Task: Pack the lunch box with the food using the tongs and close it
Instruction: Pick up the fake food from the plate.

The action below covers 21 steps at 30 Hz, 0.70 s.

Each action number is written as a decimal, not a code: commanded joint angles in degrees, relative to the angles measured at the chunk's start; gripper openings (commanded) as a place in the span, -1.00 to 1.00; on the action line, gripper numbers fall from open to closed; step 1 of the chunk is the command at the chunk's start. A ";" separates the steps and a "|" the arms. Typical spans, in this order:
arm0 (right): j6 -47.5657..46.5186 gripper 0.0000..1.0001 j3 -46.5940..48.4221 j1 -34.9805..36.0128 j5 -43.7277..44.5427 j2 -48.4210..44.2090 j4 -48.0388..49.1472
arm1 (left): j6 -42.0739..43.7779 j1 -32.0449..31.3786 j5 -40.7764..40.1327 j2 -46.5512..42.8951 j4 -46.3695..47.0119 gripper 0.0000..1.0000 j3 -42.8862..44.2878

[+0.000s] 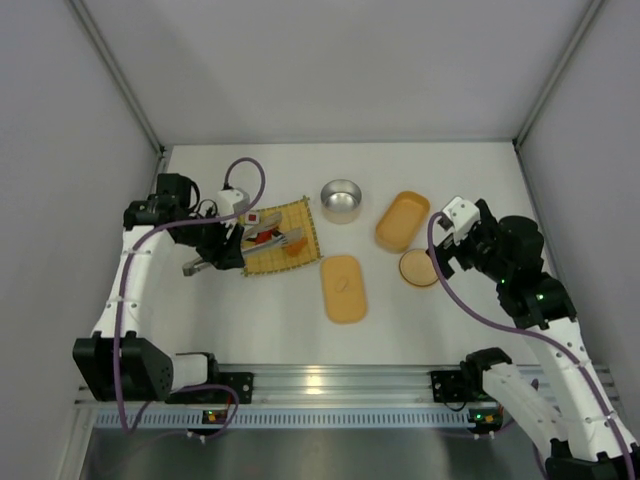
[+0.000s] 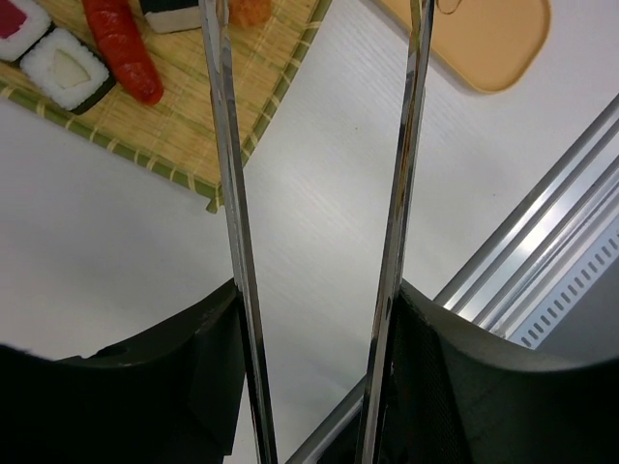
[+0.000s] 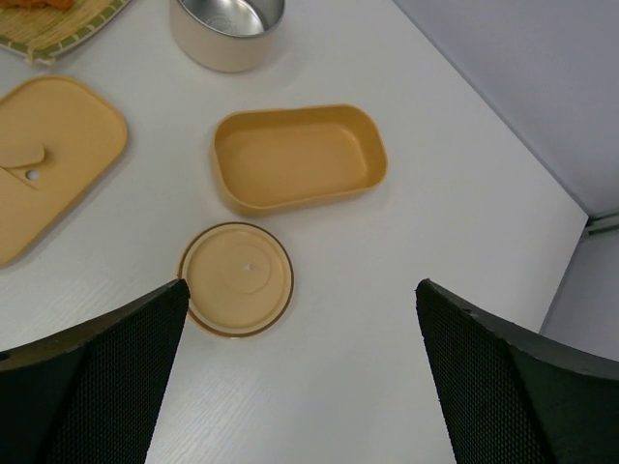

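My left gripper (image 1: 224, 250) (image 2: 314, 314) is part open around the silver tongs (image 1: 262, 243) (image 2: 232, 213). The two tong arms press against the inner faces of its fingers and stand spread apart. Their tips reach over the woven mat (image 2: 164, 126) with the food: a red piece (image 2: 124, 53), a white-and-black roll (image 2: 66, 68) and an orange piece (image 2: 250, 10). The lunch box (image 1: 402, 221) (image 3: 300, 188) lies empty right of the mat, its flat lid (image 1: 344, 288) (image 3: 48, 155) apart on the table. My right gripper (image 1: 447, 240) (image 3: 300, 287) hangs open above the table near the box, holding nothing.
A steel bowl (image 1: 341, 200) (image 3: 227, 29) stands behind the box, between it and the mat. Its round tan lid (image 1: 418, 268) (image 3: 235, 278) lies near my right gripper. The aluminium rail (image 1: 330, 382) runs along the near table edge, and walls close in both sides.
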 commanded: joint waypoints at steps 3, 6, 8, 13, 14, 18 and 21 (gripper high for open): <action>3.34 0.99 -2.09 -1.17 -0.77 -2.15 4.91 | 6.90 4.46 -1.60 1.58 -3.12 0.19 2.31; 3.69 0.99 -3.15 -1.26 -0.68 -2.24 5.26 | 8.66 5.78 -2.75 3.07 -3.12 0.19 2.13; 3.78 0.99 -3.85 -1.26 -0.50 -2.24 5.26 | 9.10 5.79 -3.80 3.87 -2.33 0.18 2.05; 3.69 0.99 -5.00 -1.35 0.11 -2.15 4.91 | 7.70 5.96 -4.77 7.03 -0.31 0.18 2.13; 3.69 0.99 -5.26 -1.35 0.20 -2.15 4.91 | 7.08 5.96 -5.29 7.47 0.91 0.18 2.13; 4.31 0.99 -5.79 -1.35 0.20 -2.41 4.91 | 2.69 5.96 -7.23 9.05 5.75 0.15 1.96; 4.48 0.99 -6.23 -1.52 0.29 -2.32 4.91 | -0.56 5.96 -9.42 9.93 9.18 0.14 1.96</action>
